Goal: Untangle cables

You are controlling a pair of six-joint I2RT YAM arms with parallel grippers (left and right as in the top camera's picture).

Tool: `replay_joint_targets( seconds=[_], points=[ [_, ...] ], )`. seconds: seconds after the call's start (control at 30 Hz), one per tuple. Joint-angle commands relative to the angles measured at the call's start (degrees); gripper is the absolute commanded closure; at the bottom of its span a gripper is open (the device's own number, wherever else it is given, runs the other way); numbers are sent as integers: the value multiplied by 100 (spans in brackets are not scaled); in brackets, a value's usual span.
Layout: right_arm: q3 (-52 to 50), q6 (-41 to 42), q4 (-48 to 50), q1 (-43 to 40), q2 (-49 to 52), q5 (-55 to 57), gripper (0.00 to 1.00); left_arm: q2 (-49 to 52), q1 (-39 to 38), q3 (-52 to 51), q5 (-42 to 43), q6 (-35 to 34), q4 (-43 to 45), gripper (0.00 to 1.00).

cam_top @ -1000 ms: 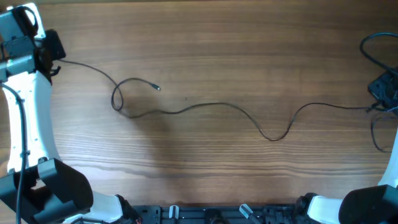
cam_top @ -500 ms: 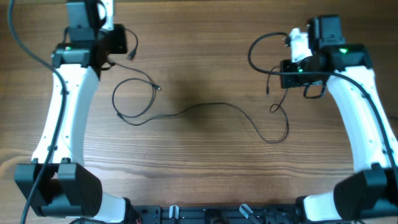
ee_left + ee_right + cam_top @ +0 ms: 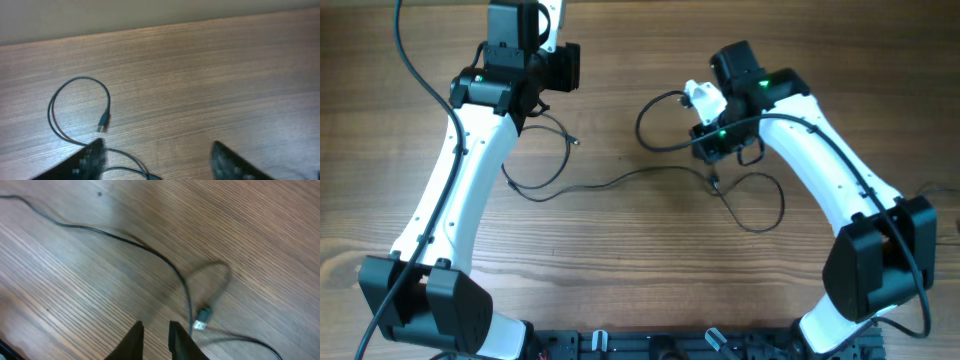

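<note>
Wood-grain worktop carrying one thin black cable and part of another at the right edge. Left gripper: fingers spread wide, holding nothing, poised well above the cable's left loop, whose plug lies flat inside it. Right gripper: only a narrow gap between the fingers, nothing visible in it; the cable's other plug rests on the wood just beside the fingertips. Between the two ends the cable runs in a shallow wave. Compared with half a second before, both arms have swung inward toward the centre and the right-hand stretch lies in a broader curl; the left loop is unchanged.
</note>
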Motion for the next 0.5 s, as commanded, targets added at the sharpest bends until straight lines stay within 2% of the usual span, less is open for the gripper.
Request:
replay_joint_targets(
  seconds=[0.0, 0.07, 0.13, 0.2, 0.27, 0.33, 0.47],
  points=[
    [-4, -614, 151, 295, 264, -105, 70, -127, 22, -24, -122, 44, 48, 27],
    [-4, -1005, 334, 437, 463, -190, 58, -127, 177, -24, -533, 42, -4, 25],
    [-4, -872, 507, 490, 678, -205, 47, -127, 435, -24, -562, 20, -153, 25],
    [-4, -503, 717, 509, 951, -203, 42, -129, 741, -24, -560, -125, -243, 25],
    [-4, -492, 872, 577, 1134, -188, 38, -136, 960, -24, -494, -170, -302, 25],
    [-4, -925, 986, 713, 1353, -186, 30, -136, 1036, -24, -490, -173, -411, 25],
    [-4, -1543, 872, 809, 1513, -452, 27, -136, 1036, -24, -120, -170, -472, 26]
  ],
)
